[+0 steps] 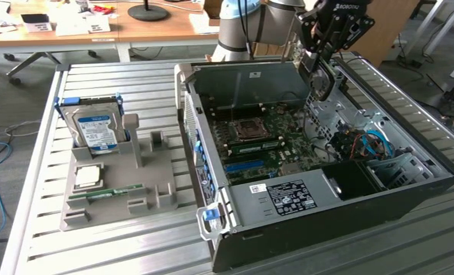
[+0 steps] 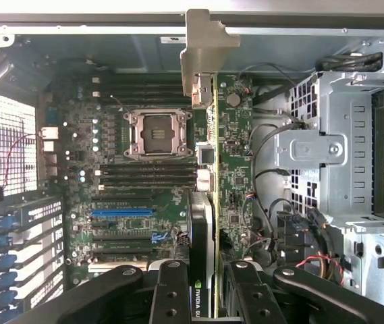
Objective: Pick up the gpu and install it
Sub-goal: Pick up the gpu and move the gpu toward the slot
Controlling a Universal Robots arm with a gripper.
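Gripper (image 2: 205, 280) clamped on the gpu (image 2: 212, 169), edge-on above the motherboard (image 2: 144, 182). You should line its edge with the blue slot (image 2: 121, 212), bracket (image 2: 205, 47) clear of the case (image 1: 327, 229).

Under the claw (image 1: 320, 62), with the gpu (image 2: 209, 175) clamped in it: bare motherboard (image 2: 131, 196), slots (image 2: 121, 212) unblocked. To the claw's side, exterior view's right: drive cage (image 2: 333, 155) near, cables (image 2: 267, 169) crowding between.
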